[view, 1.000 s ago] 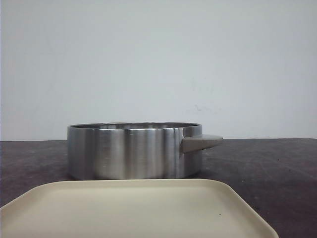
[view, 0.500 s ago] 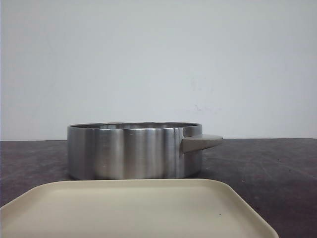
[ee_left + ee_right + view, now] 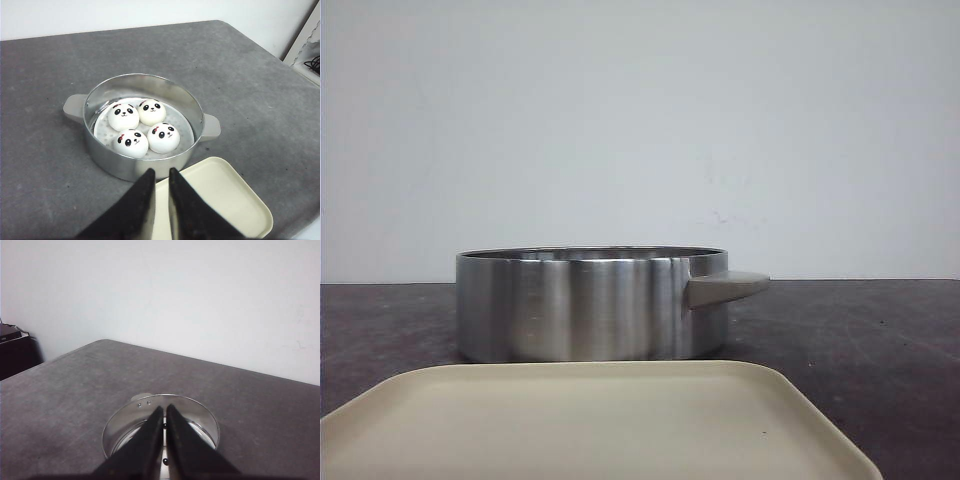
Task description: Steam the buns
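Several white panda-faced buns [image 3: 131, 142] sit together on the perforated floor of a round steel steamer pot [image 3: 115, 165]. In the front view only the pot's wall [image 3: 590, 305] shows and the buns are hidden behind it. My left gripper [image 3: 161, 171] hovers above the pot's near rim and the tray, with its jaws slightly apart and empty. My right gripper [image 3: 165, 407] hangs over the same pot [image 3: 202, 415], shut and empty, and its fingers hide most of the pot's inside. Neither gripper shows in the front view.
A cream rectangular tray [image 3: 590, 420] lies just in front of the pot, and it also shows in the left wrist view [image 3: 225, 195]. The pot has grey side handles [image 3: 74, 106]. The dark grey table ends at rounded edges, with a white wall behind.
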Motion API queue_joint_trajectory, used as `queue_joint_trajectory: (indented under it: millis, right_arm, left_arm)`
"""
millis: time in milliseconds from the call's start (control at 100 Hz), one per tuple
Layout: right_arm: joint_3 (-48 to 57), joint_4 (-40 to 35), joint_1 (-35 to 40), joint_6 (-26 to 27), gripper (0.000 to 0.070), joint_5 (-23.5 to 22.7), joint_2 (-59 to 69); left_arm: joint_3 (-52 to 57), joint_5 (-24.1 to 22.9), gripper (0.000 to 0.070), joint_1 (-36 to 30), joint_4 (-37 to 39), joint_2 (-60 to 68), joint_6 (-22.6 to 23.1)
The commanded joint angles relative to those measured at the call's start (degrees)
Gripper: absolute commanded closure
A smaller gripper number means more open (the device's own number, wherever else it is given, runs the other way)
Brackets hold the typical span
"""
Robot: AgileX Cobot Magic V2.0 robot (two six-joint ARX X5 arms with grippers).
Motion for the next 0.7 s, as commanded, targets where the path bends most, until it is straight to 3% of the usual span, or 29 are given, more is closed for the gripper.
queue_joint_trajectory:
  millis: [0, 410, 620, 690]
  right_arm:
    - [0.28, 0.63, 0.76, -0.57, 0.0693, 0.17, 0.2]
    - [0.26, 0.61, -2.27, -0.52, 0.0693, -0.09, -2.05]
    - [-2.4, -0.76, -14.78, -0.66, 0.0693, -2.27, -5.11]
    - [-5.14, -1.22, -22.45, -0.61, 0.0693, -6.03, -6.23]
  left_arm:
    - [0.94, 0.07, 0.07, -0.61, 0.66, 0.24, -0.22]
    - [0.94, 0.07, 0.07, -0.61, 0.66, 0.24, -0.22]
    - [0.94, 0.07, 0.07, -0.61, 0.68, 0.26, -0.22]
    - [0.94, 0.07, 0.07, -0.61, 0.66, 0.24, -0.22]
